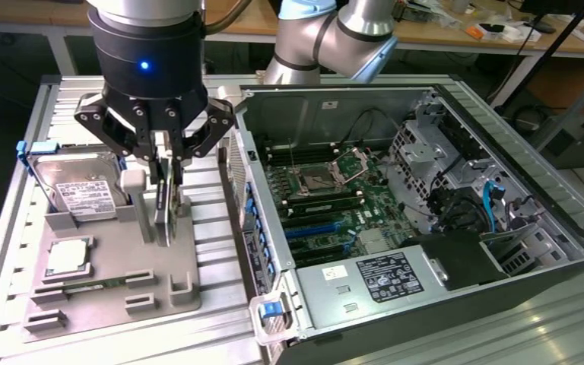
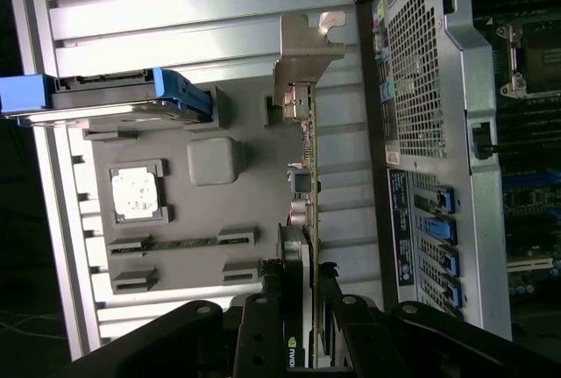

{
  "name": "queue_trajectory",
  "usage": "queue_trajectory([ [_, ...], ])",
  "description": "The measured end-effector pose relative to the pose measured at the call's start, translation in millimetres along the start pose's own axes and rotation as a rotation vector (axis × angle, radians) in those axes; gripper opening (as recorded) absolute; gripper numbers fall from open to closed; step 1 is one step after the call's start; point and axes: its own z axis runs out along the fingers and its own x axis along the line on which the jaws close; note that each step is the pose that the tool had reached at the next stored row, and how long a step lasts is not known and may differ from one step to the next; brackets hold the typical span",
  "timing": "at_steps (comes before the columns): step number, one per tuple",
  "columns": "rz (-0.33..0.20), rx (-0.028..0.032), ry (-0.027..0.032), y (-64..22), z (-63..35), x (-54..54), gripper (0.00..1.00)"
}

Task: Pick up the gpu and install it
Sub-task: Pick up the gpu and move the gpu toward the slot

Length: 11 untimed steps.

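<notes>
Gripper (image 1: 167,171) clenched on the gpu (image 1: 165,214), the card standing on edge over the grey tray (image 1: 99,300), near the hard drive (image 1: 82,188). The open computer case (image 1: 345,90) lies toward the exterior view's right. From the wrist, the card's silver bracket (image 2: 307,49) shows at its far end.

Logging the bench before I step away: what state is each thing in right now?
end effector: shut on the gpu.
gpu: on edge, gripped, over the gray tray.
computer case: side open, inside exposed.
hard drive: seated in the tray.
memory stick: standing on edge in the tray.
</notes>
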Motion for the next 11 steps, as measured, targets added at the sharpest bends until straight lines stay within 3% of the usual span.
queue_trajectory([
  [11, 0.005, 0.0029, -0.0003, 0.0, -4.2, 0.1, 0.27],
])
